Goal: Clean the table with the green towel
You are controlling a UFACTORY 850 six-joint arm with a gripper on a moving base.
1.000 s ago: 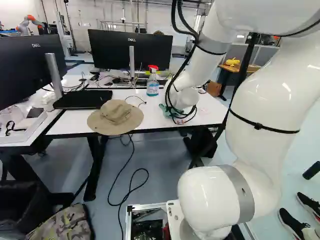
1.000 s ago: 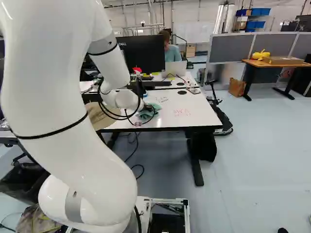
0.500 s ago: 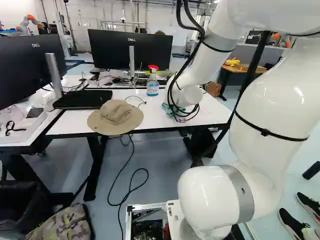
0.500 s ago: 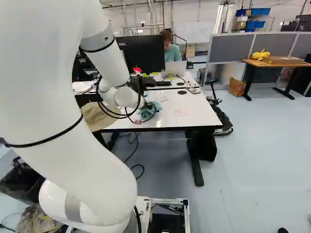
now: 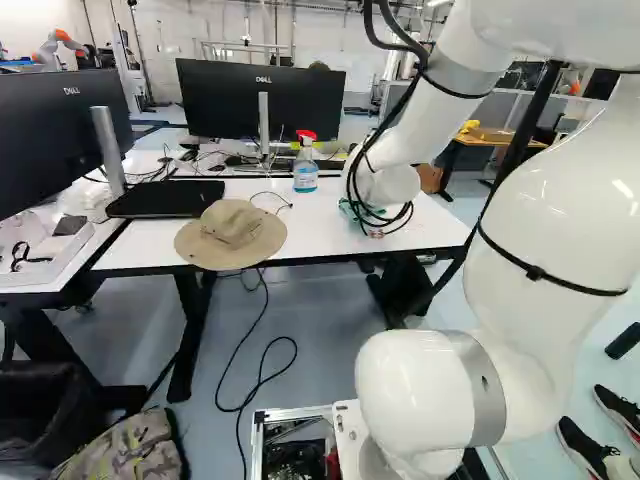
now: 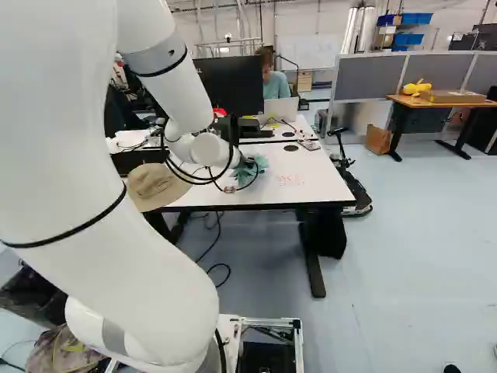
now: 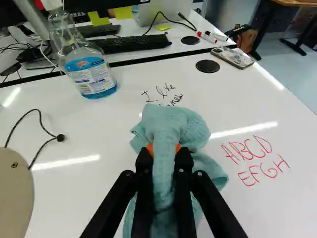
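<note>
Towel (image 7: 171, 126) crumpled, blue-green, squeezed between both fingers of my gripper (image 6: 245, 162), folds flaring over white table (image 7: 89, 198); black writing (image 7: 159, 91) partly covered, towel's underside hidden.

Robotics lab; monitors (image 5: 222, 105), another robot (image 5: 50, 46)

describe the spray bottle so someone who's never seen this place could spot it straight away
On the white table, find the tan hat. Past it, near the table's far edge, stands a clear spray bottle. Its blue liquid and red top set it apart from the dark monitor and keyboard behind it.
</note>
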